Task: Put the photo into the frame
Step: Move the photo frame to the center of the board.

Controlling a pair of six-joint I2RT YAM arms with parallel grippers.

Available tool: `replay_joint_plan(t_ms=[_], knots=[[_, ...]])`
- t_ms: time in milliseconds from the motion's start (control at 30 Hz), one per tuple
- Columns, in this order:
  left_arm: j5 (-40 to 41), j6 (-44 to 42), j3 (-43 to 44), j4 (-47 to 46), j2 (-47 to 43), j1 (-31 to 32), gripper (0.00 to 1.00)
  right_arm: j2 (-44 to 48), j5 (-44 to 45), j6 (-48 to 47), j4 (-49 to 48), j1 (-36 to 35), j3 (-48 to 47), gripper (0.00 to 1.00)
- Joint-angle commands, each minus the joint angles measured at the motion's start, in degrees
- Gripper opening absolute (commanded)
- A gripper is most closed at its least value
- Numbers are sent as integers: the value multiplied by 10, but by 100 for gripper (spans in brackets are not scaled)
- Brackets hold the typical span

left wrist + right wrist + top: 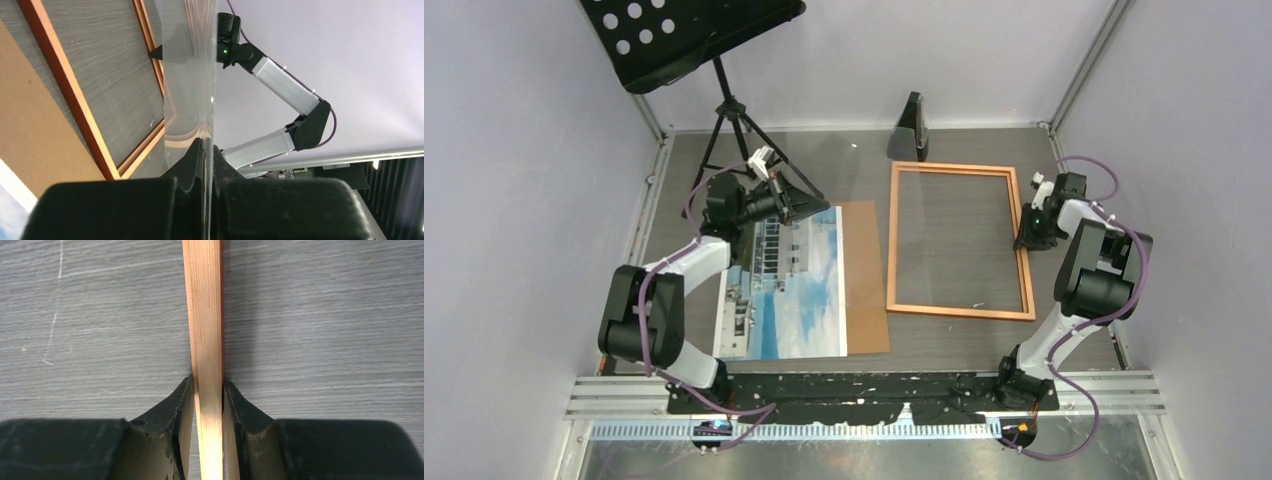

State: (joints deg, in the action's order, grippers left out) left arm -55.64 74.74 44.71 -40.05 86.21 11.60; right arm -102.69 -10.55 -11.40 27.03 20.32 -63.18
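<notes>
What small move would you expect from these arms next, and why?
Probably the left tool should carry its clear sheet across toward the frame. The right tool is clamped on the frame's right rail, shifting it, and the photo lies flat on the brown board.

The frame [205, 300] is fine-grained matt wood; the desk [325, 315] grey, wood-patterned, lightly scratched; the clear pane [187, 75] smooth and glossy; the backing board [30, 125] matt brown

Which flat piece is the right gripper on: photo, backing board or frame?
The frame: its copper-orange right rail is clamped in the right gripper. The photo and brown backing board lie flat to its left.
</notes>
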Motion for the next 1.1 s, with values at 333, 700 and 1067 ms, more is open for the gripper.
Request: replay_joint_plan(t_ms=[333, 700, 1067], knots=[[20, 30, 79, -76, 122, 56, 0, 44, -24, 12, 27, -63, 64, 6], [35, 60, 139, -92, 212, 90, 0, 54, -40, 25, 47, -73, 71, 16], [68, 157, 185, -175, 285, 144, 0, 118, -59, 43, 75, -35, 39, 79]])
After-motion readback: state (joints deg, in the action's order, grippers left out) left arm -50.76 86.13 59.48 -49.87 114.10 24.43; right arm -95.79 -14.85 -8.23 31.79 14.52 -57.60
